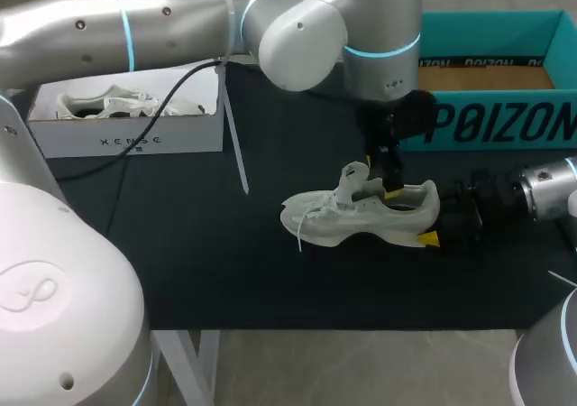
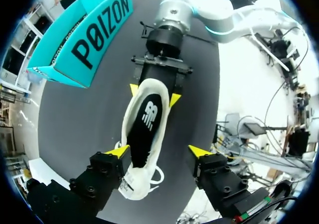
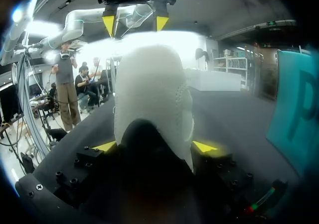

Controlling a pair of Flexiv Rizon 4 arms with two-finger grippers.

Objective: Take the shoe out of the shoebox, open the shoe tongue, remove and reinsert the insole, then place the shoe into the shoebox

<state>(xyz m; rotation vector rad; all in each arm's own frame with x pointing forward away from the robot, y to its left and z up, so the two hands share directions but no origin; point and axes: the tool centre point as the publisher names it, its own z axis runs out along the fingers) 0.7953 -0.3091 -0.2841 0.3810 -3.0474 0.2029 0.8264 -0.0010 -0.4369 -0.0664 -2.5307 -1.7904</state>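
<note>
A white shoe (image 1: 361, 215) stands on its sole on the black table, toe toward the left. My right gripper (image 1: 439, 221) comes in from the right and is shut on the shoe's heel (image 3: 152, 94), one yellow tip on each side. In the left wrist view the black insole (image 2: 147, 124) shows inside the shoe (image 2: 130, 134). My left gripper (image 2: 159, 152) hangs open above the shoe's opening, one fingertip (image 2: 119, 151) close by the shoe's side, the other well apart from it. The teal shoebox (image 1: 487, 122) stands open at the back right.
A white box (image 1: 126, 140) holding another white shoe sits at the back left, with a black cable trailing over the table beside it. The teal shoebox (image 2: 89, 40) stands just behind the right gripper. Bare black table lies in front of the shoe.
</note>
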